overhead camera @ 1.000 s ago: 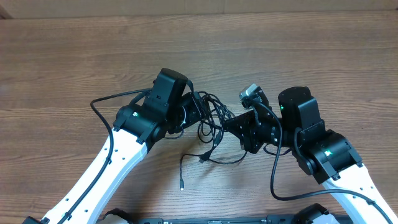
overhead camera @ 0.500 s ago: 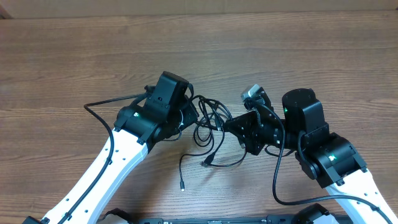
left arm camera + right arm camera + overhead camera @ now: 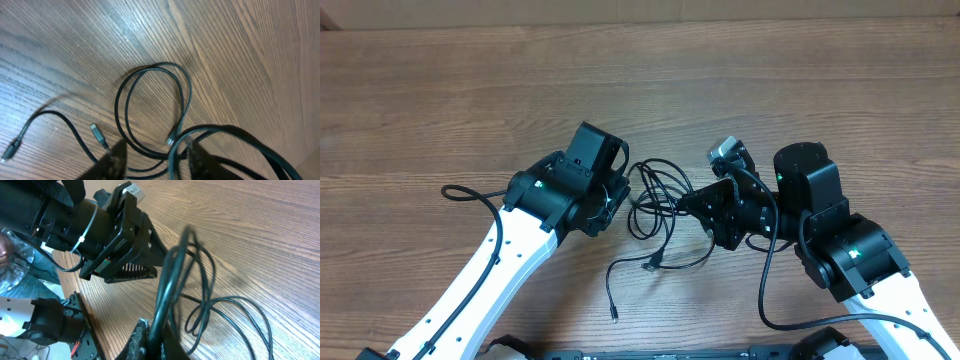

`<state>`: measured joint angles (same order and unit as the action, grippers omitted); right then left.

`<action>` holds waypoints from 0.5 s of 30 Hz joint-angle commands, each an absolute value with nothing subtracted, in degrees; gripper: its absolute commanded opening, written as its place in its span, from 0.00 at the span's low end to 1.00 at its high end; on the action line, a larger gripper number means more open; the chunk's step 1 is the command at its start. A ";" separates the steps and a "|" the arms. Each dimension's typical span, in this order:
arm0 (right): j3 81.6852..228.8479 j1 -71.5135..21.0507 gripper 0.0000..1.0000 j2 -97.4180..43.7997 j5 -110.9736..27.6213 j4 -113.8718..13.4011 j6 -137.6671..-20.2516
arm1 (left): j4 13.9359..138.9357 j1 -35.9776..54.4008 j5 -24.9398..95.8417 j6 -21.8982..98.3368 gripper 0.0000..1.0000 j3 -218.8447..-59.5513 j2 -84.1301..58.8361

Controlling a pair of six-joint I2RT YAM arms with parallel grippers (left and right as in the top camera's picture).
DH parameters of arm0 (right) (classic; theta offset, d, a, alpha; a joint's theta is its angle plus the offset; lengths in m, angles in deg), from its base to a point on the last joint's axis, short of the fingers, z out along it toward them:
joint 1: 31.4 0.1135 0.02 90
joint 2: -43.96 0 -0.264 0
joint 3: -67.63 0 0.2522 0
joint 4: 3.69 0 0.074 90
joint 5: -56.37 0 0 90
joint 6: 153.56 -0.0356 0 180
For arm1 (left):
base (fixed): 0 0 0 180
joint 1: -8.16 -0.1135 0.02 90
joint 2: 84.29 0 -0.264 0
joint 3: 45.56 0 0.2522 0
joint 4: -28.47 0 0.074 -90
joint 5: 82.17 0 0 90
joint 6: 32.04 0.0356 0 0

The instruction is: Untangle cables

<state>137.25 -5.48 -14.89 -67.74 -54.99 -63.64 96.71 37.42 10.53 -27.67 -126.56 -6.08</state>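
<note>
Much of the grip is out of sight from overhead: the left wrist housing covers its own fingertips, so only the left wrist camera shows them. In the left wrist view the left gripper [image 3: 156,159] is cut off by the bottom edge and blurred. Its two fingers [image 3: 116,161] stand partly apart with a strand arcing across the gap, and whether they touch it I cannot tell. In the right wrist view the right gripper [image 3: 149,341] is pinched tight on a bunch of the cables [image 3: 660,192], which rise from it out of focus. The cables lie on the table [image 3: 770,80] just toward 6 o'clock from centre, between the two grippers, left gripper at their 9 o'clock and right at their 3 o'clock. One strand trails toward 6 o'clock and ends in a plug [image 3: 614,317]. Against a second ago, the left wrist has backed off toward 9 o'clock and uncovered more of the loops. The trailing plug has slid farther toward 6 o'clock, and the right gripper has barely moved
</note>
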 commanded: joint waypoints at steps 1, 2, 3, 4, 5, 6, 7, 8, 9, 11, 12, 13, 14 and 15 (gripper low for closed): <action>137.29 -5.66 0.04 -13.51 -68.46 -54.18 -63.99 | 96.82 37.37 8.85 -30.36 0.51 -127.42 -6.67; 137.29 -5.66 0.04 -13.51 -68.44 -54.18 -63.99 | 96.84 37.37 8.70 -30.34 0.59 -127.42 -6.67; 137.29 -5.66 0.04 -13.51 -68.44 -54.18 -63.97 | 96.88 37.37 8.65 -30.31 0.66 -127.42 -6.67; 137.29 -5.66 0.04 -13.51 -68.46 -54.18 -63.99 | 96.93 37.37 8.68 -30.23 0.76 -127.42 -6.67; 137.29 -5.66 0.04 -13.53 -68.46 -54.20 -63.99 | 96.86 37.37 8.72 -29.29 0.82 -127.42 -6.67; 137.29 -5.66 0.04 -13.51 -68.46 -54.25 -63.99 | 96.80 37.37 8.72 -28.02 0.88 -127.42 -6.67; 137.29 -5.64 0.04 -13.51 -68.46 -54.31 -63.99 | 96.80 37.37 8.70 -26.84 0.91 -127.40 -6.67; 137.29 -5.64 0.04 -13.51 -68.46 -54.33 -63.99 | 96.75 37.37 8.70 -25.53 0.93 -127.42 -6.67; 137.29 -5.66 0.04 -13.51 -68.46 -54.31 -63.99 | 96.31 37.37 8.72 -23.43 0.94 -127.42 -6.67; 137.29 -5.66 0.04 -13.53 -68.46 -54.14 -63.99 | 94.94 37.37 8.74 -18.20 0.94 -127.42 -6.67; 137.29 -5.66 0.04 -13.53 -68.46 -54.09 -63.99 | 93.98 37.37 8.92 -15.01 0.92 -127.42 -6.67; 137.29 -5.66 0.04 -13.53 -68.46 -54.09 -63.99 | 93.15 37.37 8.98 -12.15 0.91 -127.42 -6.67; 137.29 -5.64 0.04 -13.51 -68.46 -54.11 -63.99 | 92.49 37.37 9.31 -8.83 0.91 -127.42 -6.67; 137.29 -5.64 0.04 -13.53 -68.46 -54.11 -63.99 | 92.29 37.37 9.33 -6.45 0.92 -127.42 -6.67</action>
